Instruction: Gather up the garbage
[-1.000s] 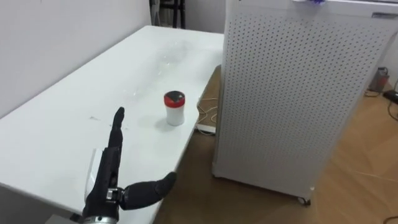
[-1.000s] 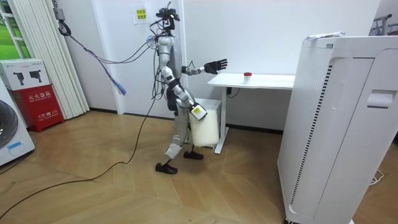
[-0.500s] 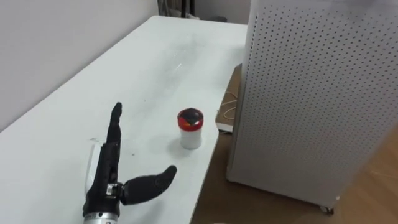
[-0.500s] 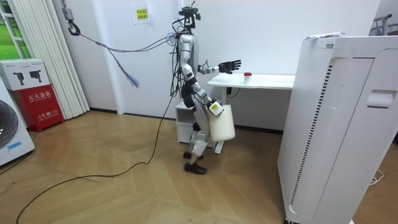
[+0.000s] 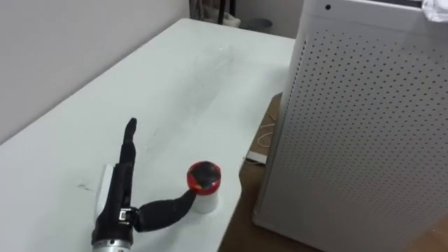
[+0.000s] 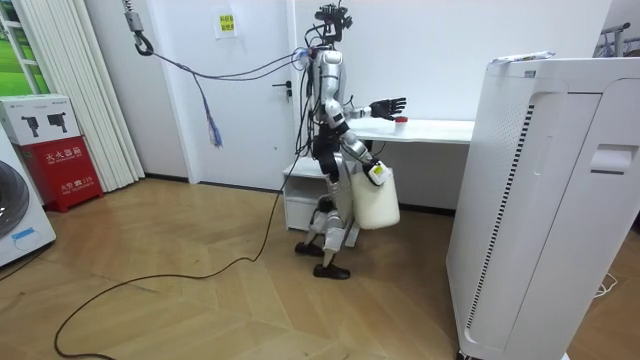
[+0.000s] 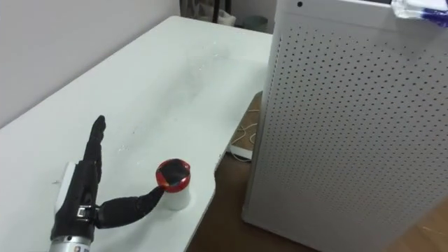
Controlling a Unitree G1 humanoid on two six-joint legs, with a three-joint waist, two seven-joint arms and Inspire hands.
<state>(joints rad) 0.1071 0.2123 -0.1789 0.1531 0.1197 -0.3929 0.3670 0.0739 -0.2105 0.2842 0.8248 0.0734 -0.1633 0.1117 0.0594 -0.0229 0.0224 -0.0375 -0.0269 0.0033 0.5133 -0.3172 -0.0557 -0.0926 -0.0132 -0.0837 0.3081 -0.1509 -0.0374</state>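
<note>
Robot's left hand stretched wide open over the white table, thumb spread to the side of the garbage: a small red-lidded cup near the table's edge, not yet gripped. Reach step. Next move prob. needs fingers curled round the cup w/o tipping it. White bin hung at robot's hip by its right hand, hold unclear. Bin's contents hidden, cup's too.

smooth white table, perforated matt cabinet, perhaps plastic cup
</note>
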